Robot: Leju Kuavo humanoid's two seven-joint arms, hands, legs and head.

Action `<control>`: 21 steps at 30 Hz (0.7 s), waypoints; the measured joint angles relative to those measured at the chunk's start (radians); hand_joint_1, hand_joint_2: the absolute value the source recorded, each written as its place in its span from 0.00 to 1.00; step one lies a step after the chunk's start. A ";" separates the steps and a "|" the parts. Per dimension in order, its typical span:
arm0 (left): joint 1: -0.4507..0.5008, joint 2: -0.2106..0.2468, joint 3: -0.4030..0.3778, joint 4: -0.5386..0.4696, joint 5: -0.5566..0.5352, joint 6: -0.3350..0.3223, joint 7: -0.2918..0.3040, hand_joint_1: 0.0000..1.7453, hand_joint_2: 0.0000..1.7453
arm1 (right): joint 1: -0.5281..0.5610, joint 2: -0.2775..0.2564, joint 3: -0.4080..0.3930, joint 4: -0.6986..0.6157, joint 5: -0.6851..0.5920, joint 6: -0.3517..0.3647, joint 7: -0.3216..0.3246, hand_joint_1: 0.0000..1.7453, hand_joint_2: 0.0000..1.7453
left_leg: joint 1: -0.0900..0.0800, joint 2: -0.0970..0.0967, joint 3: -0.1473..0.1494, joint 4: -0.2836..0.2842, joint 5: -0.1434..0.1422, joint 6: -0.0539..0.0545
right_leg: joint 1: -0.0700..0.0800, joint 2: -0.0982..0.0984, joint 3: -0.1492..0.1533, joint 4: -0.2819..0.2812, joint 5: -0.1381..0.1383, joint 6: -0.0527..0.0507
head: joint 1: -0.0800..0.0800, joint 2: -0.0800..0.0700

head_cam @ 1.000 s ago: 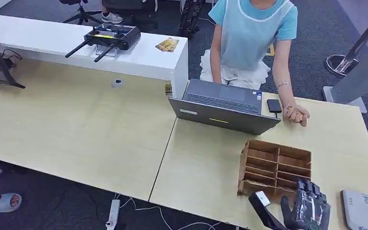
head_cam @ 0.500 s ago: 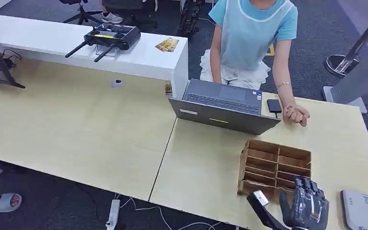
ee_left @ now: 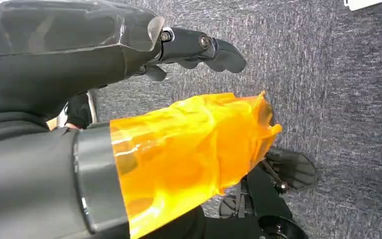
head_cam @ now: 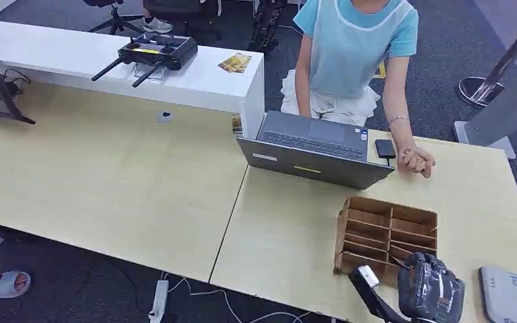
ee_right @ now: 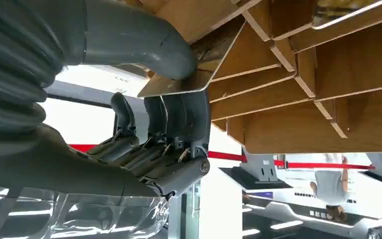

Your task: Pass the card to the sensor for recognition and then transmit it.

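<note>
Brown slotted wood makes up the card rack [head_cam: 386,235] on the pale surface [head_cam: 289,229], and the right hand [head_cam: 431,293] is pressed against its near edge, thumb and fingers [ee_right: 179,117] pinching a thin card [ee_right: 199,64] that sits partly inside a slot. The grip looks shallow, taken on one corner of the card, so in my judgement the card could twist or slip free as it is drawn out, and its edge could catch on a divider and drag the light rack along the surface. The sensor [head_cam: 505,293], a flat grey device, lies just beside the hand toward the robot's right, near the surface edge; a hasty swing could knock it or carry the card past it. The left hand [ee_left: 194,50] hangs over the carpet with its fingers apart and nothing in it. Beyond the rack stands an open laptop [head_cam: 313,151] with a phone [head_cam: 385,148] beside it, and a person's hand [head_cam: 417,160] rests on the surface there, well apart from the rack. A remote controller [head_cam: 151,54] lies on the white counter [head_cam: 202,87] further off.
</note>
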 joint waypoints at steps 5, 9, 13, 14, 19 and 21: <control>0.000 0.000 0.000 0.000 0.000 0.000 0.000 0.00 0.00 | 0.000 0.000 0.000 0.000 0.000 0.000 0.005 0.72 1.00 | 0.000 0.000 0.000 0.000 0.000 0.000 | 0.000 0.000 0.000 0.000 0.000 0.000 | 0.000 0.000; 0.000 0.000 0.000 0.000 0.000 0.000 0.000 0.00 0.00 | 0.000 0.000 0.000 0.000 0.000 0.000 0.005 0.74 1.00 | 0.000 0.000 0.000 0.000 0.000 0.000 | 0.000 0.000 0.000 0.000 0.000 0.000 | 0.000 0.000; 0.000 0.000 0.000 0.000 0.002 -0.001 0.000 0.00 0.00 | 0.000 0.000 0.000 0.000 0.000 -0.001 0.005 0.75 1.00 | 0.000 0.000 0.000 0.000 0.000 0.000 | 0.000 0.000 0.000 0.000 0.000 0.000 | 0.000 0.000; 0.000 0.000 0.000 0.000 0.002 -0.001 0.000 0.00 0.00 | 0.000 0.000 0.000 0.000 0.000 -0.003 0.004 0.77 1.00 | 0.000 0.000 0.000 0.000 0.000 0.000 | 0.000 0.000 0.000 0.000 0.000 0.000 | 0.000 0.000; 0.000 0.000 0.000 0.000 0.003 -0.001 -0.003 0.00 0.00 | -0.001 0.000 -0.003 0.000 -0.007 -0.022 -0.055 0.81 1.00 | 0.000 0.000 0.000 0.000 0.000 0.000 | 0.000 0.000 0.000 0.000 0.000 0.000 | 0.000 0.000; 0.000 0.000 0.000 0.000 0.003 -0.002 -0.003 0.00 0.00 | -0.001 0.002 -0.006 -0.002 -0.023 -0.024 -0.082 0.83 1.00 | 0.000 0.000 0.000 0.000 0.000 0.000 | 0.000 0.000 0.000 0.000 0.000 0.000 | 0.000 0.000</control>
